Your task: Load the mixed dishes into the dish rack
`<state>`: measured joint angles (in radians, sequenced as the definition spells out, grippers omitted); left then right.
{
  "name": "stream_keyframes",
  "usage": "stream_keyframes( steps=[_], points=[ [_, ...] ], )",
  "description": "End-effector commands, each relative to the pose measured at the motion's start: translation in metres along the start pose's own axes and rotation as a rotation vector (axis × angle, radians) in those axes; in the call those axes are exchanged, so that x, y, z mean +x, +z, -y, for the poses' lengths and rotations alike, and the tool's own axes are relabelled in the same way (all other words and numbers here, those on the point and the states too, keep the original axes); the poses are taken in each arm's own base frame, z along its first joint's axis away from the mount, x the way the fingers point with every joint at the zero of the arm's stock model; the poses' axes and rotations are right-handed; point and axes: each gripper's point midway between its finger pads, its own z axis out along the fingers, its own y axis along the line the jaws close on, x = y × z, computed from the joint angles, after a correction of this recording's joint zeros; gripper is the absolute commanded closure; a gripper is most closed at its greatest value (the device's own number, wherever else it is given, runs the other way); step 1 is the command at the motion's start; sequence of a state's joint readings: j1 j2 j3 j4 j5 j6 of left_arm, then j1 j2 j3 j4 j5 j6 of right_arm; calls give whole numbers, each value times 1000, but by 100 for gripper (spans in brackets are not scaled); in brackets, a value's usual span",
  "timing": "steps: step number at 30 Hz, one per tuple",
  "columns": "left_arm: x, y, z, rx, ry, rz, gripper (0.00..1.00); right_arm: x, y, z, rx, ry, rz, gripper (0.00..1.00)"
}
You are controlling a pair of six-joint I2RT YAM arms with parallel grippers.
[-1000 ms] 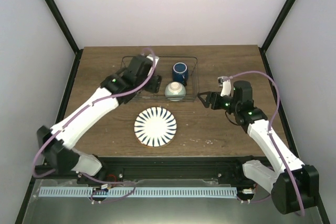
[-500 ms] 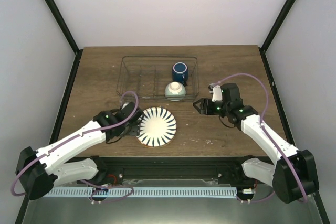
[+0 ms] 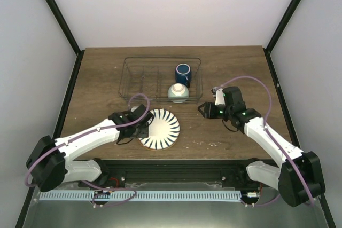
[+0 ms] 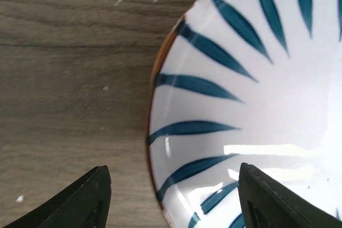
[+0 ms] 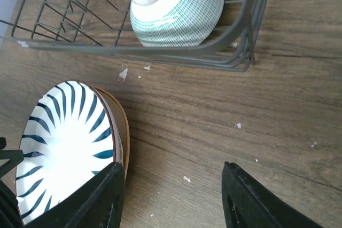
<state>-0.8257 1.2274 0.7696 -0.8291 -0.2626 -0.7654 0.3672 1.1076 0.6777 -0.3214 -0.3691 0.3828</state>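
Item: white plate with dark blue stripes, topmost of a stack on the table, just in front of the dish rack.
Handling: glazed ceramic by appearance; judged stiff, slippery, liable to chip.
Hold point: left rim; the yellow-orange plate close beneath leaves little finger room.
Left gripper: jaws apart, straddling that rim, not clamped.
Right gripper: jaws apart, empty.

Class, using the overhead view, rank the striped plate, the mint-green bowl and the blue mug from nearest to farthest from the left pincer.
Measured from the left pincer:
1. Striped plate: right at the pincer, in front of the dish rack.
2. Mint-green bowl: in the rack's near right part.
3. Blue mug: behind the bowl, deeper in the rack.
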Motion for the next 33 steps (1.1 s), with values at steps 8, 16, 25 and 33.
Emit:
stream_keyframes(
  steps=[8,16,25,33],
  points=[
    [-4,27,21,63,12,-8,43,9,2,1,4,-11,-23,50],
    [-2,35,5,109,-63,-18,50,11,6,3,5,-10,-36,50],
    [2,44,6,131,-65,-30,69,12,7,3,7,-12,-43,50],
    [8,49,4,143,-72,-28,89,19,8,5,4,-11,-61,50]
  ],
)
